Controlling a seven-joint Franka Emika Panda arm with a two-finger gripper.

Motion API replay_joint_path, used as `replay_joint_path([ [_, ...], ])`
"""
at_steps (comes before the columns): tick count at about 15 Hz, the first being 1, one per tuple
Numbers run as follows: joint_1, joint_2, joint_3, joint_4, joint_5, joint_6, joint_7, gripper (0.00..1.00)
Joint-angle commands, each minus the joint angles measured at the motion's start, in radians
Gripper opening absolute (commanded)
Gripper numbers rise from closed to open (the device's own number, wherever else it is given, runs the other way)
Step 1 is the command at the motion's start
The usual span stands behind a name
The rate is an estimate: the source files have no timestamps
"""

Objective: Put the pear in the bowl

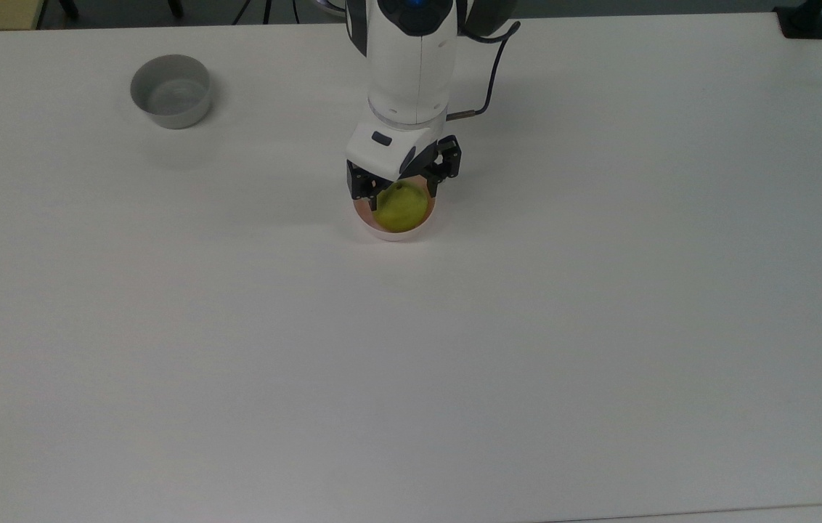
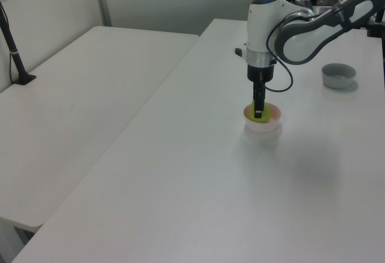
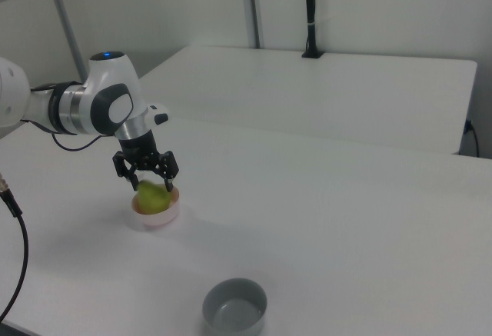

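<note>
The yellow-green pear (image 1: 401, 208) lies inside the pale pink bowl (image 1: 390, 233) near the middle of the table, its dark stem dot facing up. My gripper (image 1: 396, 190) hangs straight down over the bowl, open. Its black fingers stand apart on either side of the pear's top. In the right view the pear (image 3: 154, 197) sits low in the bowl (image 3: 158, 217), with the spread gripper (image 3: 147, 180) just above it. The left view looks edge-on at the gripper (image 2: 258, 113), which dips into the bowl (image 2: 265, 125).
A grey bowl (image 1: 170, 91) stands apart at the top view's far left; it is also seen as the grey bowl (image 3: 234, 307) near the right view's bottom edge. A black cable (image 1: 492, 65) trails from the arm's wrist. A second white table (image 2: 72, 106) adjoins.
</note>
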Motion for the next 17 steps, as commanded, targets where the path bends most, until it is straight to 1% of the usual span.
replay_joint_path([
  [1, -0.006, -0.025, 0.000, -0.006, -0.020, -0.022, 0.028, 1.00],
  [3, -0.009, -0.049, 0.000, -0.004, -0.020, -0.049, 0.028, 1.00],
  [4, -0.009, -0.060, 0.000, 0.011, -0.020, -0.071, 0.028, 1.00],
  [7, -0.018, -0.084, 0.000, 0.080, -0.020, -0.198, 0.029, 1.00],
  [9, -0.023, -0.110, 0.000, 0.104, -0.018, -0.247, 0.032, 1.00],
  [13, -0.043, -0.135, 0.000, 0.195, -0.017, -0.397, 0.164, 1.00],
  [17, -0.086, -0.170, 0.000, 0.281, -0.003, -0.528, 0.173, 1.00],
])
